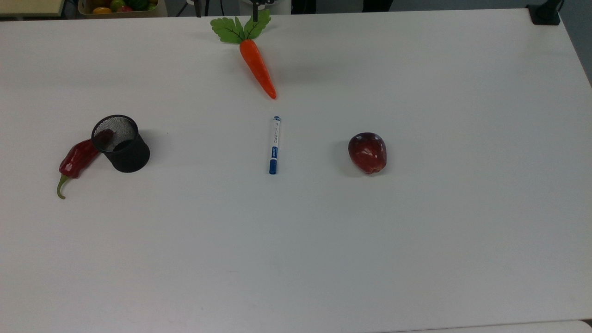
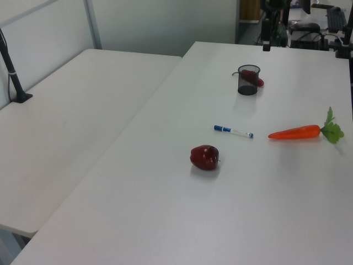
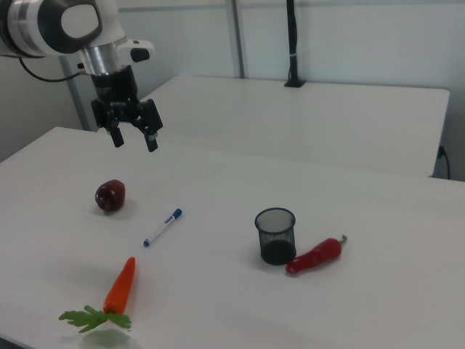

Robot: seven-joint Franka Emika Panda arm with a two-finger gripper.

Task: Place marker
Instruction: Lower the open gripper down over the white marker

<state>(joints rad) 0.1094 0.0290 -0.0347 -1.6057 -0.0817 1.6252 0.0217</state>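
Lying flat mid-table in the top view, the marker [image 1: 274,145], between carrot [image 1: 257,68] and apple [image 1: 367,152], well apart from the mesh cup [image 1: 121,144]. Resting untouched in the left view too, near the apple. Hovering high above the table in the right view, gripper [image 3: 133,137] with jaws spread and empty; grasping and placing apparently all remaining.

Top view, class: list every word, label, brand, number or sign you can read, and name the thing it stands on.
None can be read.
White-barrelled marker pen with blue cap: a blue label and a line of small print along the barrel, both too small to read.
Orange carrot with green leaves, dark red apple, black mesh cup, red chilli pepper: no text seen.
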